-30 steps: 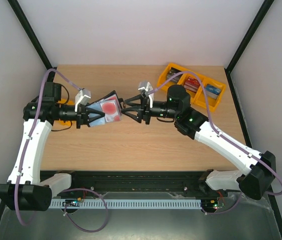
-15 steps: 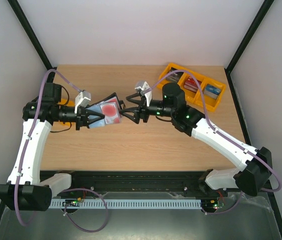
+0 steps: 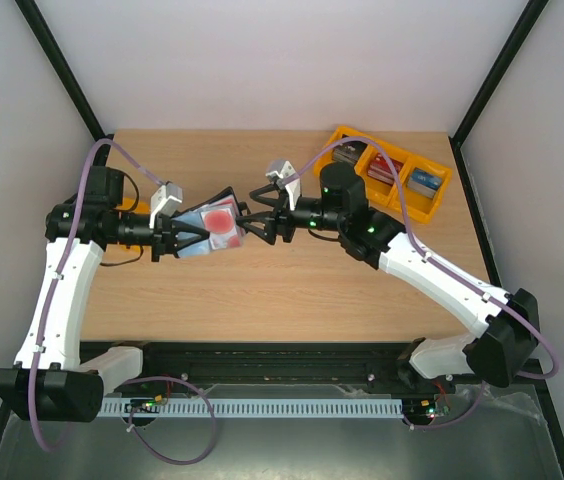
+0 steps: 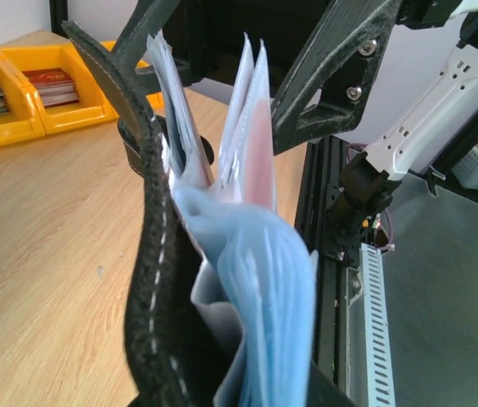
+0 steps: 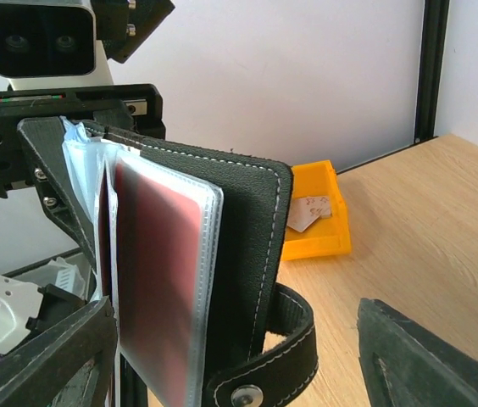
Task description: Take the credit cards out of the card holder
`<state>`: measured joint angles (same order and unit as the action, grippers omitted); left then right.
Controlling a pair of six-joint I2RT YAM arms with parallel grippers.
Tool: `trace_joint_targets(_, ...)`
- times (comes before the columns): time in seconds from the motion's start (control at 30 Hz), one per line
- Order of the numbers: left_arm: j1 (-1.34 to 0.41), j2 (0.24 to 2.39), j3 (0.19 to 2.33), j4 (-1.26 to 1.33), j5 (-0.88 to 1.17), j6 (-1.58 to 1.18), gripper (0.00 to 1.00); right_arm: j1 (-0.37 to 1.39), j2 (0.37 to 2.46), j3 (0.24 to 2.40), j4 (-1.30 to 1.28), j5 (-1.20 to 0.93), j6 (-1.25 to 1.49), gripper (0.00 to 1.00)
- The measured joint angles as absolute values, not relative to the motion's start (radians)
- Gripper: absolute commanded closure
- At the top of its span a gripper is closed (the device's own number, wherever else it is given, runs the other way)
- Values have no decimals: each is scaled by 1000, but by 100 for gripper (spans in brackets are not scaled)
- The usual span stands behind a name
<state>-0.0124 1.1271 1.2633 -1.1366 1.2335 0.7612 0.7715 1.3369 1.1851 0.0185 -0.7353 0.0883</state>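
Right arm has swung left since a second ago. The right pincer (image 3: 253, 222) has spread and now brackets the right edge of the card holder (image 3: 205, 232). Left arm holds as before.

Top view: left pincer (image 3: 187, 238) is clenched on the holder's left end, keeping it above the tabletop (image 3: 292, 290), left of centre. One credit card (image 3: 222, 216) shows its red blotch through a pocket. Any others are hidden, count unknown. Yellow tray (image 3: 390, 183) sits upper right, well apart.

Left wrist view: the holder is edge-on, black cover at left, clear pockets (image 4: 260, 271) fanned out. Pale pink card edges stand up among them, too overlapped to count. This pincer's own fingers are hidden under the holder. Right pincer fingers (image 4: 332, 76) rise behind, one on each side.

Right wrist view: the holder stands upright at centre-left, snap tab (image 5: 260, 377) hanging at the bottom. The card face behind plastic reads dark red, in shadow. Own fingers are released, wide apart at the bottom corners and cut off by the frame. Cannot tell whether the left-hand one touches the pockets. A second yellow tray (image 5: 315, 225) rests on the tabletop behind.
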Motion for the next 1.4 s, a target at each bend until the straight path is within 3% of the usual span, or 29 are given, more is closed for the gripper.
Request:
trace_joint_targets(0.37, -13, 1127, 1264, -1169, 1234, 806, 98, 772, 1343, 1186, 2, -709, 79, 23)
trace_joint_targets(0.67, -12, 1127, 1277, -1187, 1232, 820, 98, 778, 1380, 1212, 3, -746, 84, 14)
trace_joint_targets(1.07, -15, 1127, 1277, -1193, 1235, 831, 98, 809, 1433, 1236, 3, -812, 95, 13)
trace_joint_targets(1.17, -15, 1127, 1277, -1193, 1235, 830, 98, 823, 1442, 1237, 5, -825, 103, 20)
trace_joint_targets(1.4, -17, 1127, 1277, -1150, 1228, 775, 98, 846, 1449, 1237, 34, -839, 152, 67)
